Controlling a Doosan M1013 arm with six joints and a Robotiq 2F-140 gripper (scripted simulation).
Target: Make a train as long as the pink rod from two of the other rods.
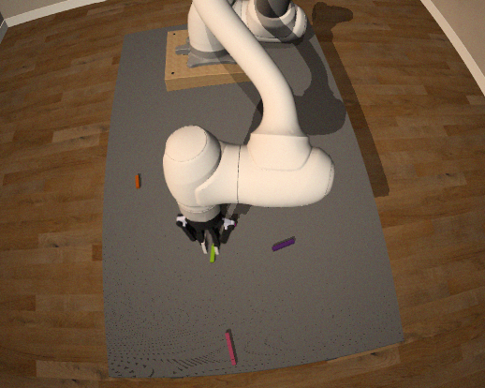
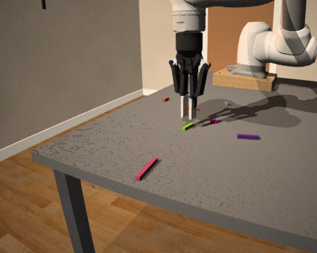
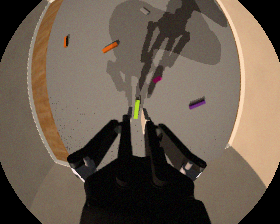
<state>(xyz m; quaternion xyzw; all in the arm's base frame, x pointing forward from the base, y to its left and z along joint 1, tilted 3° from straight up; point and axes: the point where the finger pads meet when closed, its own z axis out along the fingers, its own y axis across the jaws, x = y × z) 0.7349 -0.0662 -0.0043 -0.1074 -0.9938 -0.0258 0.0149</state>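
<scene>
The pink rod [image 1: 230, 348] lies flat near the front edge of the grey table; it also shows in the exterior view [image 2: 146, 168]. A lime rod [image 1: 213, 253] [image 2: 188, 126] [image 3: 135, 110] lies flat mid-table. My gripper [image 2: 188, 115] hovers just above the lime rod's far end, pointing straight down, with its fingers a narrow gap apart and nothing between them [image 3: 135, 115]. A purple rod [image 1: 283, 244] [image 2: 248, 136] lies to the right. A magenta rod [image 2: 213, 121] lies just behind the lime one. One orange rod [image 1: 138, 181] lies far left. Another orange rod [image 3: 110, 47] lies beyond the fingers.
A small grey rod [image 3: 144, 11] lies farther back in the arm's shadow. The arm's wooden base block [image 1: 199, 61] stands at the back of the table. The table's front edge runs close to the pink rod.
</scene>
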